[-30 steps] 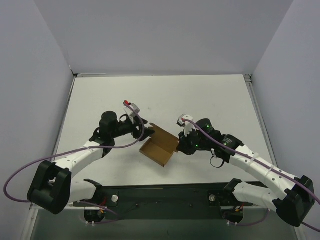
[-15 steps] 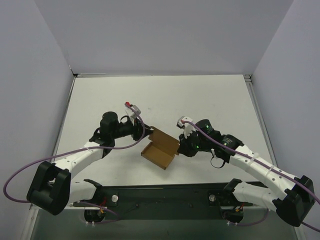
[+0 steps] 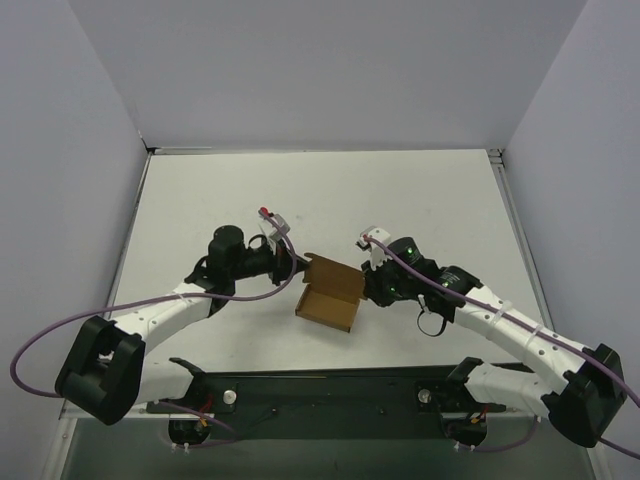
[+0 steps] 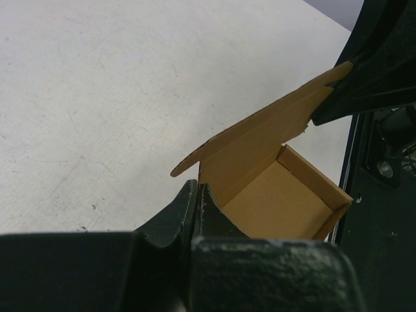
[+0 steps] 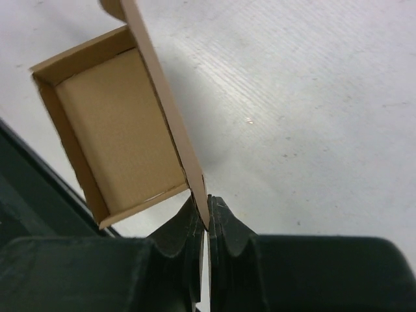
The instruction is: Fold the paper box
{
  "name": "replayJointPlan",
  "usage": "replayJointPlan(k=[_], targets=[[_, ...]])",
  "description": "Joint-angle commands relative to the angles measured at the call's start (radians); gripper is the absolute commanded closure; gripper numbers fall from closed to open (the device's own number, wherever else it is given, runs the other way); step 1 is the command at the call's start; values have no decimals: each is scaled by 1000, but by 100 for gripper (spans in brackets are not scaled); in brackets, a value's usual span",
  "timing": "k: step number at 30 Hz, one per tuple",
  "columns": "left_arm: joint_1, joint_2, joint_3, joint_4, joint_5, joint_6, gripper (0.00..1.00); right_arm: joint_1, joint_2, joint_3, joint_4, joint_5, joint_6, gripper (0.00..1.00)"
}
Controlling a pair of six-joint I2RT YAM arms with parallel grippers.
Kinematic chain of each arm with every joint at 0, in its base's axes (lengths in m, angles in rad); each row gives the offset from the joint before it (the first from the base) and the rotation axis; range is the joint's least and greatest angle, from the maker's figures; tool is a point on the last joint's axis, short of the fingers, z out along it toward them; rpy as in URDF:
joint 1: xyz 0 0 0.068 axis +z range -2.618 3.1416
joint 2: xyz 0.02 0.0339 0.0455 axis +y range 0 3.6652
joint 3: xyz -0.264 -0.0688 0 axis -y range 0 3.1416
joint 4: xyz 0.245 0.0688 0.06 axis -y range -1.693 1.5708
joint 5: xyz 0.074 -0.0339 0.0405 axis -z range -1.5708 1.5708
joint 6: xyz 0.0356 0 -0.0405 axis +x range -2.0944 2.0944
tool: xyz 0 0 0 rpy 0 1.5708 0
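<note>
The paper box is a small brown cardboard tray with its lid flap standing up along the far side, held up above the white table between my two arms. My left gripper is shut at the flap's left corner. In the left wrist view its tips pinch the cardboard edge of the paper box. My right gripper is shut on the flap's right end. The right wrist view shows the thin flap of the paper box caught between the right gripper fingers.
The white table is walled in at the left, back and right. A black base plate with both arm mounts runs along the near edge, just in front of the box. Purple cables loop off each arm.
My left gripper has gone from open to shut and moved right onto the flap's left corner. The box has shifted slightly right and turned a little. The right gripper kept its grip.
</note>
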Motion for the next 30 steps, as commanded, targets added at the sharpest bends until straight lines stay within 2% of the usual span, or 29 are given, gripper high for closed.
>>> replayJointPlan(k=[1,6,10,15,23,30], targets=[[-66,30,27,22,-110,-24,100,13,49,34,39,220,63,100],[-156,49,-28,117,-420,-58,100,41,108,-23,199,439,169,100],[-199,93,-50,209,-554,-95,100,81,185,-38,338,600,216,100],[-252,145,-66,304,-713,-110,100,144,303,-5,391,754,268,100],[-302,266,-82,523,-830,-189,100,187,414,5,484,920,358,100],[-384,351,-76,634,-927,-214,100,190,440,-9,518,938,431,100]])
